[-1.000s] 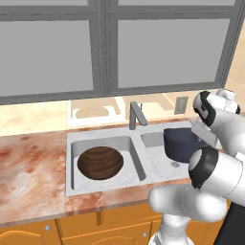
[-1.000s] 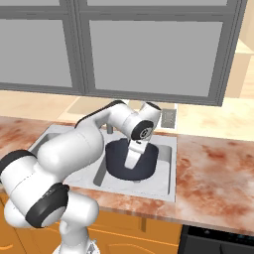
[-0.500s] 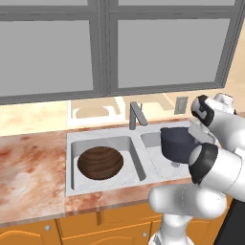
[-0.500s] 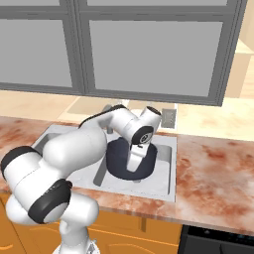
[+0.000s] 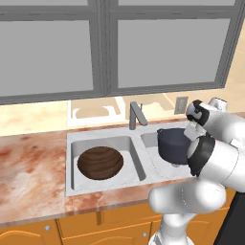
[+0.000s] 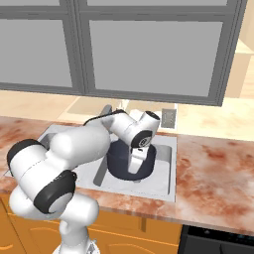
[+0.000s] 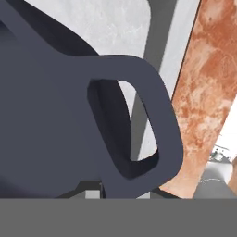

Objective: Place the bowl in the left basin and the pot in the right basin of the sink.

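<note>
The dark brown bowl lies in the left basin of the light-grey sink. The navy-black pot hangs tilted within the right basin, and I cannot tell whether it touches the floor. My gripper is shut on the pot at its rim by a loop handle. From the right base view the gripper reaches down onto the pot inside the right basin. Close up in the hand view, the pot's wall and loop handle sit just ahead of the gripper.
An angular grey faucet stands at the sink's back edge, just left of the pot. Reddish marbled counter runs on both sides of the sink. A wall outlet sits behind, with glass-fronted cabinets overhead.
The pot has shifted slightly left and a little lower in the right basin, still in my grip. The bowl has not moved.
</note>
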